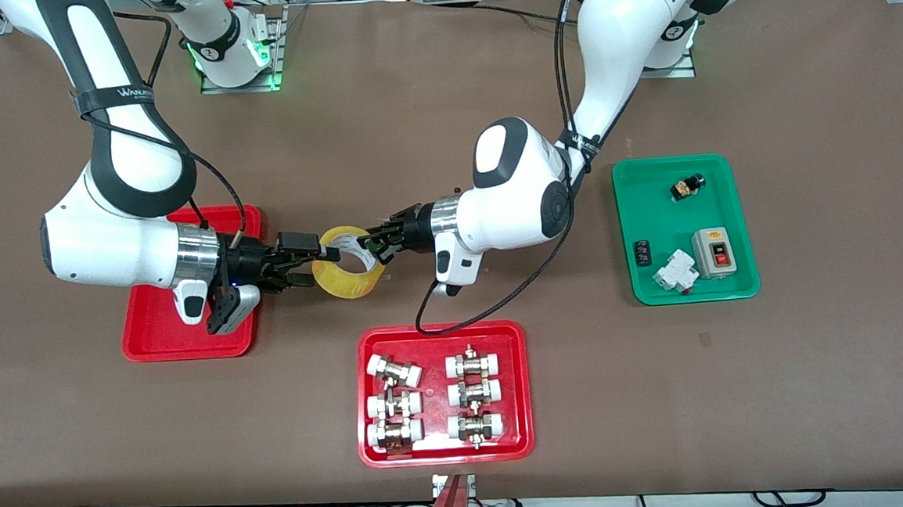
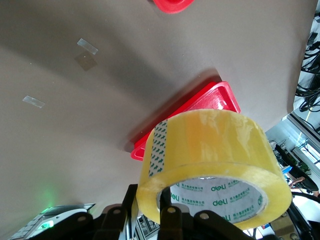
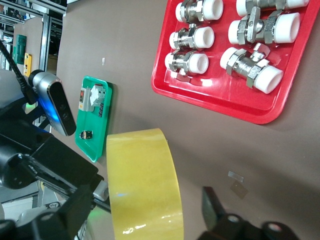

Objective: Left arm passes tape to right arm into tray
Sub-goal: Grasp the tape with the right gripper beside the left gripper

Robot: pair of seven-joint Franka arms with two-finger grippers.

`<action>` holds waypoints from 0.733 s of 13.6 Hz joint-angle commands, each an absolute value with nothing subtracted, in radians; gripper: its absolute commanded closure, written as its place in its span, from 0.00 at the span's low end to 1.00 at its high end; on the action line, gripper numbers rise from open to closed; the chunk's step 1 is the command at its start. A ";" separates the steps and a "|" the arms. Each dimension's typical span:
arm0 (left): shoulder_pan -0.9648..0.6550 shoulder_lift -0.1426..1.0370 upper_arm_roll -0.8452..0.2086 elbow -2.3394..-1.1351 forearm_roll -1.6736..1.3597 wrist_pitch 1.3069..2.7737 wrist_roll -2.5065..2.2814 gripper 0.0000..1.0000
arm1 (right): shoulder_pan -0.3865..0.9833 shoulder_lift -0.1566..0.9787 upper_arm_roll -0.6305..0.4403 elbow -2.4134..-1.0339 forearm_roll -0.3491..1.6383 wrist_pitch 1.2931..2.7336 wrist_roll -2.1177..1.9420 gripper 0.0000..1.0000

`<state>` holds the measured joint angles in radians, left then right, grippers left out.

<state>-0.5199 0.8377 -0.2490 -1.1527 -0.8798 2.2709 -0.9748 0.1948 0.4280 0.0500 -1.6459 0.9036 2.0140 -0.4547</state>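
The yellowish tape [image 1: 343, 280] hangs in the air over the table, just beside the plain red tray [image 1: 151, 334]. My left gripper [image 1: 372, 244] is shut on the roll's wall, one finger inside the white core and one outside, as the left wrist view [image 2: 150, 205] shows. The tape [image 2: 215, 145] fills that view, with the red tray [image 2: 210, 97] below it. My right gripper [image 1: 313, 266] is open over the bare table, its fingers on either side of the roll without touching. In the right wrist view the tape [image 3: 142, 185] stands between its spread fingers [image 3: 212, 205].
A wider red tray [image 1: 518, 383] with several white-capped metal fittings lies nearer the front camera; it also shows in the right wrist view [image 3: 200, 97]. A green tray [image 1: 651, 186] with small electrical parts lies toward the left arm's end.
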 commanded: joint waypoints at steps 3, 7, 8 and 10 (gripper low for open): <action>-0.529 0.856 -0.242 -1.111 -0.905 2.264 -0.946 0.99 | 0.193 0.426 0.044 -1.632 0.927 2.019 -0.466 0.83; -0.525 0.848 -0.236 -1.109 -0.902 2.257 -0.943 0.81 | 0.190 0.423 0.043 -1.626 0.927 2.019 -0.465 1.00; -0.517 0.842 -0.233 -1.111 -0.900 2.253 -0.943 0.58 | 0.189 0.423 0.043 -1.625 0.927 2.019 -0.463 1.00; -0.482 0.815 -0.230 -1.115 -0.875 2.240 -0.939 0.00 | 0.192 0.419 0.043 -1.624 0.924 2.019 -0.456 1.00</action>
